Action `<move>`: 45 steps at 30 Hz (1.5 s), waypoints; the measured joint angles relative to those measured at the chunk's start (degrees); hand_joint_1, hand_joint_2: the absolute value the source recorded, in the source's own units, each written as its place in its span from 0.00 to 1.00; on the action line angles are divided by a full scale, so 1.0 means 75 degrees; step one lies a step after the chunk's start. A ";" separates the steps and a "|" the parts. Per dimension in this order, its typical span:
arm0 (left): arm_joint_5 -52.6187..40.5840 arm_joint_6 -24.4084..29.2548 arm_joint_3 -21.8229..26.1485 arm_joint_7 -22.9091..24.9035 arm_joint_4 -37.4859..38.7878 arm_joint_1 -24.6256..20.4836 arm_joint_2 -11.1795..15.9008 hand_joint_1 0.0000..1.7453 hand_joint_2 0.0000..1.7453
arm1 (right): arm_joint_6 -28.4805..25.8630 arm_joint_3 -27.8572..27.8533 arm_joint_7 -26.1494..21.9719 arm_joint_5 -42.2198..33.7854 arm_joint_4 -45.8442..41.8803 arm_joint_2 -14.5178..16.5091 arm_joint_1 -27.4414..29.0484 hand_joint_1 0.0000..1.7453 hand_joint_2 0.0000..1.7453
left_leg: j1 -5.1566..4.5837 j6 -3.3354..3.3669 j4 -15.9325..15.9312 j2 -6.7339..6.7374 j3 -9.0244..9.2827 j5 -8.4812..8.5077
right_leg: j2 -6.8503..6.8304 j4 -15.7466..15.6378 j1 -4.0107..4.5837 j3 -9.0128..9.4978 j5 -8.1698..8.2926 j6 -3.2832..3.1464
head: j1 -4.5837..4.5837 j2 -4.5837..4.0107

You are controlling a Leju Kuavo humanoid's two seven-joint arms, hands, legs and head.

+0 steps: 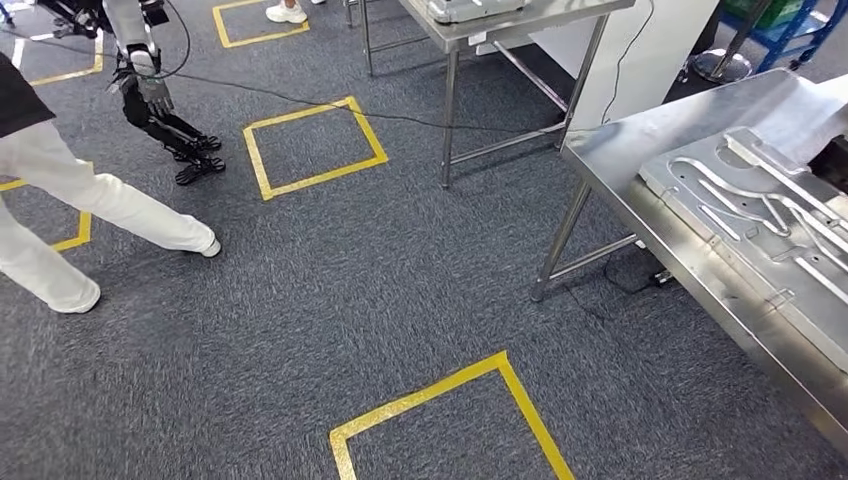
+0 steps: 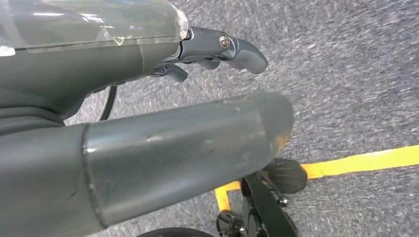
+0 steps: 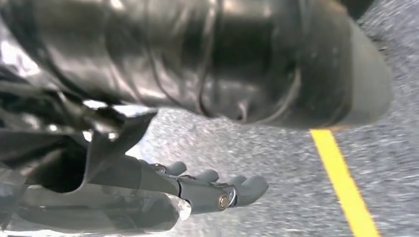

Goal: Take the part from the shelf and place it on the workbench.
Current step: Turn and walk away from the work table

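The steel workbench point(image 1: 640, 150) stands at the right in the head view. A grey metal plate point(image 1: 760, 230) with raised curved ribs lies flat on it. In the left wrist view my left hand point(image 2: 148, 98) hangs over the grey carpet, thumb and fingers point(image 2: 242, 49) apart, holding nothing. The right wrist view has my right hand point(image 3: 197, 190) above the carpet too, its fingers point(image 3: 247, 187) stretched out and empty.
A second steel table point(image 1: 520, 25) stands at the back with a grey case point(image 1: 475, 8) on it. A person in white trousers point(image 1: 90, 200) walks at the left, near another robot point(image 1: 150, 90). Yellow tape squares point(image 1: 315, 145) point(image 1: 450, 410) mark the carpet, and a cable point(image 1: 400, 115) crosses it.
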 joint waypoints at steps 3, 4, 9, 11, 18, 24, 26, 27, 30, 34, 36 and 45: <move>-0.0023 0.0000 -0.0003 -0.0007 0.0043 0.0020 0.0016 0.00 0.00 | 0.0028 -0.0037 -0.0008 0.0039 0.0029 -0.0011 -0.0052 0.00 0.00 | 0.0055 -0.0148 0.0042 -0.0043 -0.0091 0.0006 | -0.0234 -0.0022 0.0060 -0.0017 0.0062 -0.0231 | -0.0001 0.0000; -0.0031 0.0000 -0.0003 -0.0007 0.0054 0.0023 0.0023 0.00 0.00 | 0.0036 -0.0045 -0.0013 0.0053 0.0035 -0.0014 -0.0054 0.00 0.00 | 0.0059 -0.0160 0.0213 0.0101 -0.0184 -0.0110 | -0.0333 -0.0048 0.0068 -0.0017 0.0089 -0.0317 | 0.0000 0.0000; -0.0052 -0.0001 -0.0009 -0.0023 0.0126 -0.0007 0.0044 0.00 0.00 | 0.0131 -0.0130 -0.0053 0.0117 0.0105 -0.0047 -0.0041 0.00 0.00 | 0.0018 -0.0121 0.2215 0.0671 -0.1050 -0.1065 | -0.0884 -0.0053 0.0244 -0.0095 0.0115 -0.0508 | -0.0001 0.0000; -0.0053 0.0001 -0.0009 -0.0025 0.0144 0.0008 0.0057 0.00 0.00 | 0.0148 -0.0155 -0.0059 0.0125 0.0125 -0.0055 -0.0053 0.00 0.00 | -0.0024 -0.0039 0.1729 0.0768 -0.0703 -0.0760 | -0.1081 -0.0035 0.0302 -0.0094 0.0098 -0.0526 | -0.0003 0.0000; -0.0058 0.0007 -0.0015 -0.0031 0.0161 -0.0003 0.0101 0.00 0.00 | 0.0153 -0.0190 -0.0099 0.0139 0.0170 -0.0063 -0.0124 0.00 0.00 | -0.0221 0.0238 0.0012 0.1123 0.0188 -0.0223 | -0.1481 0.0011 0.0360 -0.0021 0.0005 -0.0349 | -0.0001 0.0000; -0.0069 0.0018 -0.0018 -0.0030 0.0184 -0.0042 0.0111 0.00 0.00 | 0.0153 -0.0234 -0.0122 0.0139 0.0198 -0.0075 -0.0100 0.00 0.00 | -0.0160 0.0359 -0.0126 0.0599 0.0172 -0.0053 | -0.0585 0.1943 0.0177 -0.0940 -0.0933 -0.0117 | -0.0001 0.0000; -0.0082 0.0027 -0.0018 -0.0030 0.0202 -0.0027 0.0109 0.00 0.00 | 0.0153 -0.0251 -0.0121 0.0139 0.0202 -0.0077 -0.0094 0.00 0.00 | -0.0148 0.0332 -0.0090 0.0380 0.0170 -0.0054 | -0.0546 0.1632 0.0109 -0.0825 -0.0545 -0.0065 | -0.0001 0.0000; -0.0090 0.0031 -0.0019 -0.0030 0.0213 -0.0023 0.0106 0.00 0.00 | 0.0153 -0.0260 -0.0120 0.0139 0.0202 -0.0077 -0.0088 0.00 0.00 | -0.0136 0.0303 -0.0055 0.0275 0.0165 -0.0065 | -0.0443 0.1146 0.0066 -0.0618 -0.0246 -0.0043 | -0.0001 0.0000; -0.0107 0.0048 -0.0028 -0.0031 0.0227 -0.0049 0.0102 0.00 0.00 | 0.0158 -0.0313 -0.0119 0.0139 0.0203 -0.0078 -0.0073 0.00 0.00 | -0.0122 0.0133 0.0082 0.0003 0.0051 -0.0097 | 0.0073 0.0173 0.0021 -0.0221 0.0106 -0.0044 | -0.0001 0.0000; -0.0128 0.0059 -0.0039 -0.0030 0.0240 -0.0034 0.0102 0.00 0.00 | 0.0246 -0.0360 -0.0074 0.0178 0.0196 -0.0077 -0.0113 0.00 0.00 | -0.0057 -0.0074 0.0176 -0.0093 -0.0110 -0.0111 | -0.0177 0.0057 0.0073 -0.0194 0.0151 -0.0254 | -0.0005 0.0000; -0.0136 0.0059 -0.0047 -0.0024 0.0259 -0.0038 0.0101 0.00 0.00 | 0.0326 -0.0391 -0.0031 0.0240 0.0179 -0.0077 -0.0098 0.00 0.00 | -0.0059 -0.0099 0.0770 0.0308 -0.0398 -0.0472 | -0.0402 -0.0022 0.0085 -0.0168 0.0194 -0.0366 | -0.0006 0.0000; -0.0072 0.0036 -0.0090 0.0017 0.0293 -0.0061 0.0090 0.00 0.00 | 0.0498 -0.0579 -0.0031 0.0570 0.0136 -0.0078 -0.0128 0.00 0.00 | -0.0136 -0.0022 0.0209 0.1260 0.0096 -0.0232 | -0.1274 0.0032 0.0231 -0.0114 0.0080 -0.0312 | -0.0006 0.0000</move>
